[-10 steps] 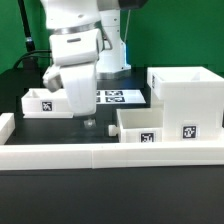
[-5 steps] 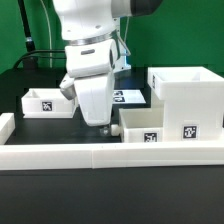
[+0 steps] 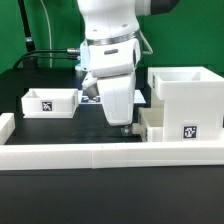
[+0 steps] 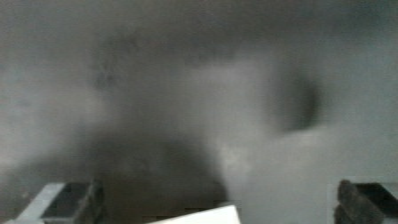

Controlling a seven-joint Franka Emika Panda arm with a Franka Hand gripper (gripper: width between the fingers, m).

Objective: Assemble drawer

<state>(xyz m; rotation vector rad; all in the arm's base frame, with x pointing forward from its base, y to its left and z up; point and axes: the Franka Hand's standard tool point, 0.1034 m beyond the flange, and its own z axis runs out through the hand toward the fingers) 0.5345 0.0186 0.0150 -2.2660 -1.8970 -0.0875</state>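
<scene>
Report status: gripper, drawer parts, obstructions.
Gripper open, low at the near tray end. Tall housing upright to the right of that tray; second tray apart on the exterior view's left. Nothing seen blocking; wrist view blurred.

The arm (image 3: 112,60) runs out of the exterior view at twelve o'clock. It reaches down just left of the small tray (image 3: 152,124) lying at nine o'clock of the housing (image 3: 185,95). Only a scrap of the marker board (image 3: 90,96) shows behind it. The wrist view is a grey smear. There the picture's edge cuts off the jaws and a white corner (image 4: 199,216).
</scene>
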